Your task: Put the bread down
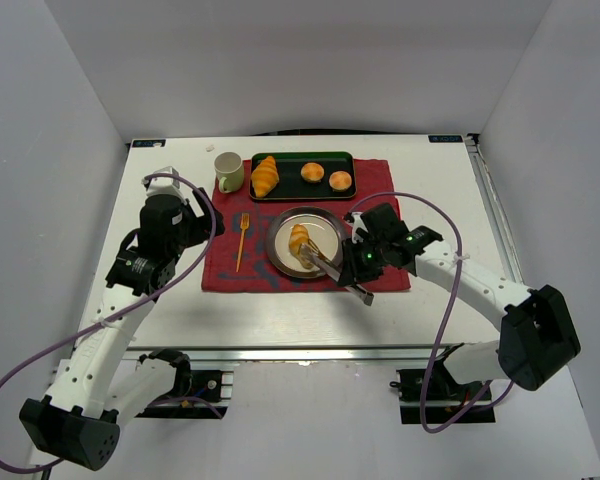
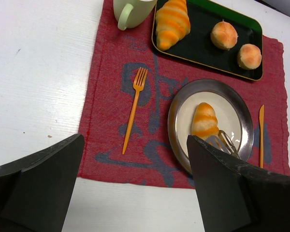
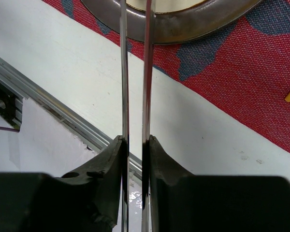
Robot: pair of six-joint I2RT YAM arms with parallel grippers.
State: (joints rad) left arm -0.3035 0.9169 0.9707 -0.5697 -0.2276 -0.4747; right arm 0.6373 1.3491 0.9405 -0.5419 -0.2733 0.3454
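bread [image 1: 298,240]: lay on the plate [image 1: 330,222], mid-cloth [image 1: 380,275]
tongs [image 1: 332,270]: tips touched the bread's near end; pinch unclear
right jaws: narrow, clamped on the tongs' two arms
left jaws: wide apart, above the cloth's left edge and counter [image 1: 170,160]
tray [image 1: 290,158]: behind the plate with croissant [image 1: 265,175] and two buns
fork [image 1: 242,240]: left of the plate

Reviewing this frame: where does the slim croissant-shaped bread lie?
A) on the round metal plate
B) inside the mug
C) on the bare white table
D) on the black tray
A: the bread lies on the round metal plate, with the tips of the tongs right by one end of it.
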